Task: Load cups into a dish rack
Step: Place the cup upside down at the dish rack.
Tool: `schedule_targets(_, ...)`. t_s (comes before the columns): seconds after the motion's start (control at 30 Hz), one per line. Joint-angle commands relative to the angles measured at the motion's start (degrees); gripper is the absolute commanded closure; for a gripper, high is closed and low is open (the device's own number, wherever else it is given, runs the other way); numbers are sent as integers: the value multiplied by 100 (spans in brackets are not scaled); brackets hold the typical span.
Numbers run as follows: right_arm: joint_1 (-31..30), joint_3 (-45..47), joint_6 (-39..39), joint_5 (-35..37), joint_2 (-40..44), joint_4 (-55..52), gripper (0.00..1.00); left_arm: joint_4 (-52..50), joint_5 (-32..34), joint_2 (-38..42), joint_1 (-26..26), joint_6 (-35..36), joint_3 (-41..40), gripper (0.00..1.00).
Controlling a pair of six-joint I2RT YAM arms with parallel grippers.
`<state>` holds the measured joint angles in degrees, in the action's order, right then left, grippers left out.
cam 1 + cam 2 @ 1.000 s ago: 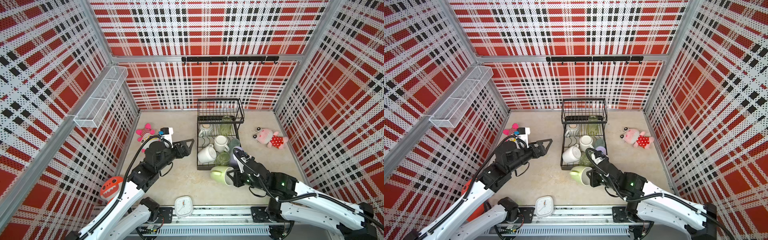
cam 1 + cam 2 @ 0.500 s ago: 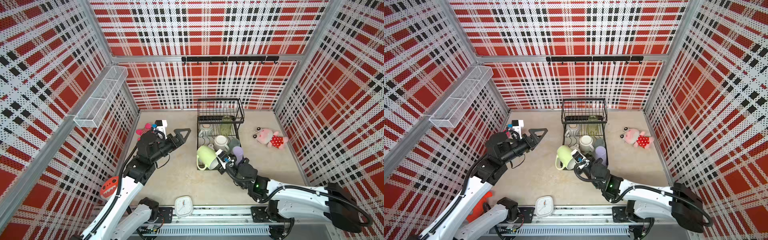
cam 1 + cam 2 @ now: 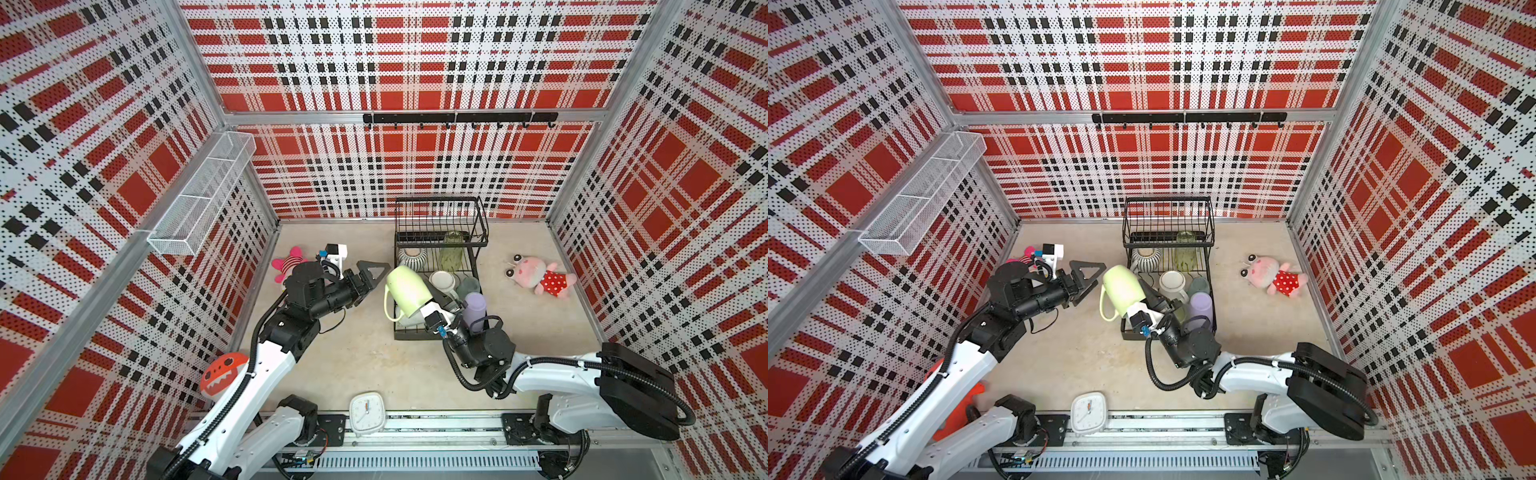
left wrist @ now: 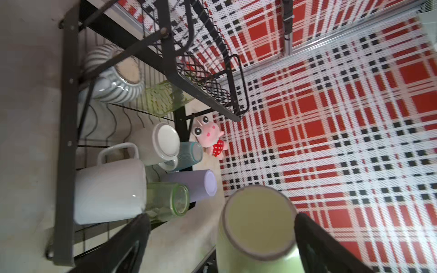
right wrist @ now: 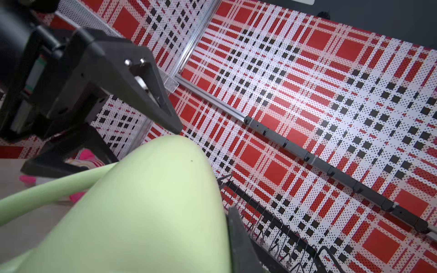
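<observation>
My right gripper (image 3: 429, 300) is shut on the rim of a pale-green mug (image 3: 406, 288), held tilted in the air at the left side of the black dish rack (image 3: 440, 216), base toward the left arm. In the right wrist view one finger (image 5: 237, 238) lies against the mug (image 5: 142, 212). My left gripper (image 3: 374, 279) is open; in its wrist view the mug's base (image 4: 257, 227) sits between the fingers, close to one. In the rack's lower tier are a white mug (image 4: 108, 189), a ribbed mug (image 3: 411, 257), green glasses (image 4: 170, 201), a teal tumbler (image 3: 467, 286) and a lavender tumbler (image 3: 473, 305).
A pink plush (image 3: 540, 276) lies right of the rack and a striped pink plush (image 3: 286, 264) behind the left arm. A white clock (image 3: 366, 413) sits at the front edge, an orange toy (image 3: 222, 372) at the left wall. A white mesh basket (image 3: 199, 203) hangs on the left wall.
The right arm has lifted the green mug from in front of the rack, up and leftward. The open left gripper has swung back and now faces the mug's base.
</observation>
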<state>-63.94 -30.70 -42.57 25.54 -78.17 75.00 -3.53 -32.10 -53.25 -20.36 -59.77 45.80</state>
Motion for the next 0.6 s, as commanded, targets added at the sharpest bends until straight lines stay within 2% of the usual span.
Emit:
schedule_targets(0.0, 13, -314, -129, -288, -182, 705, 100, 1361, -810, 9, -124, -456, -296, 2)
schedule_targets(0.07, 13, -420, -158, -284, -329, 681, 100, 1667, -865, 13, -244, -569, -268, 2)
schedule_targets(0.27, 9, -507, -110, -288, -537, 810, 100, 1923, -901, 61, -135, -770, -291, 2)
schedule_targets(0.43, 9, -614, -94, -422, -592, 759, 100, 1846, -851, -46, -200, -757, -392, 0)
schedule_targets(0.57, 17, -871, -112, -619, -755, 551, 100, 1729, -810, -220, -479, -472, -238, 5)
